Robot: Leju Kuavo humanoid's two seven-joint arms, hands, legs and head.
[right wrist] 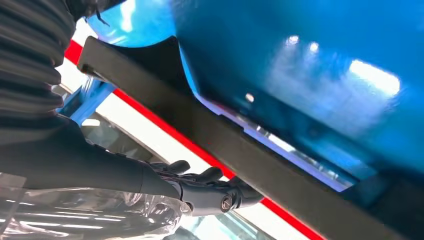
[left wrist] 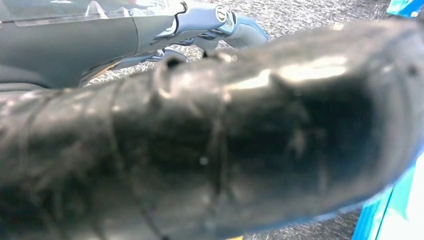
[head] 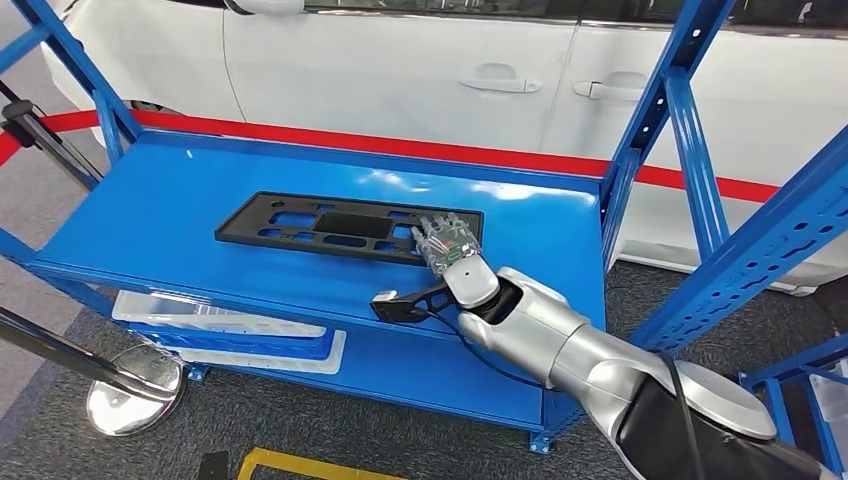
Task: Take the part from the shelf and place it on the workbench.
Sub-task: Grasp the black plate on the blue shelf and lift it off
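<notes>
Your right hand [head: 447, 245] rests on the black part [head: 345, 228] at its three o'clock end, fingers touching it as it lies on the blue shelf [head: 150, 210].

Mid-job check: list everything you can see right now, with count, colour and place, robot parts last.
Part: one, black, flat on the shelf's top deck.
Shelf: one, blue, metal, in front of the robot.
Trays: white and translucent, count unclear, on the lower shelf.
Car: one, white, behind the shelf.
Barrier belt: one, red, beside the car.
Stanchion base: one, chrome, on the floor, left.
Right robot hand: one, on the part's right end; grip unclear.
</notes>
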